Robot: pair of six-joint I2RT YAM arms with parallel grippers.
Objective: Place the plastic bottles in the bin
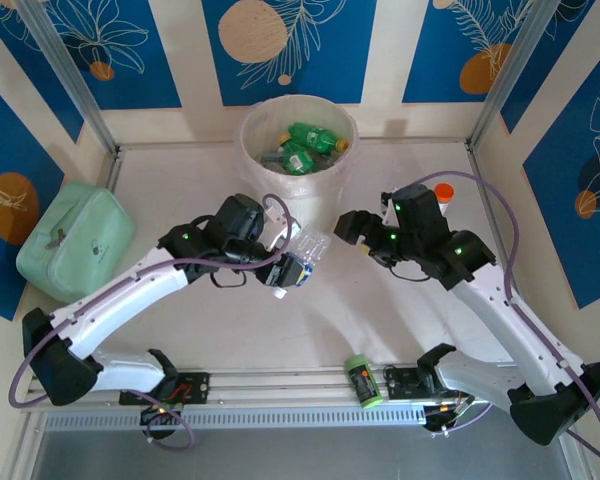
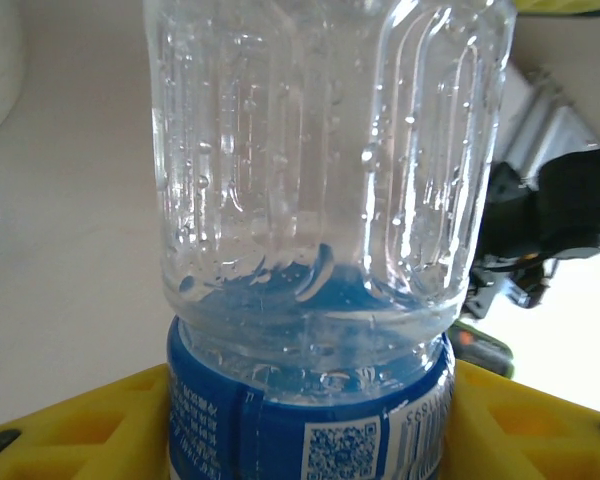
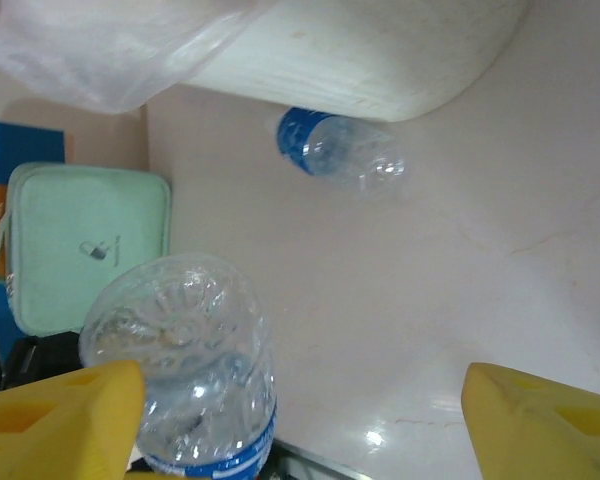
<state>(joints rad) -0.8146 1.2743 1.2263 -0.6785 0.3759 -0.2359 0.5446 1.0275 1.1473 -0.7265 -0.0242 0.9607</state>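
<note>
Your left gripper (image 1: 288,268) has its jaws clamped on the clear blue-labelled bottle (image 1: 308,247), over the tabletop (image 1: 280,330), just short of the bin (image 1: 255,150). Your right gripper (image 1: 352,228) hangs with jaws wide open, empty.

Clear bottle cropped, top and bottom!
The clear bottle (image 2: 310,200) runs off the left wrist view at both ends, label print too small to read; over on the right wrist view, the bin (image 3: 380,60) hides a blue-labelled bottle's (image 3: 345,152) cap end.
</note>
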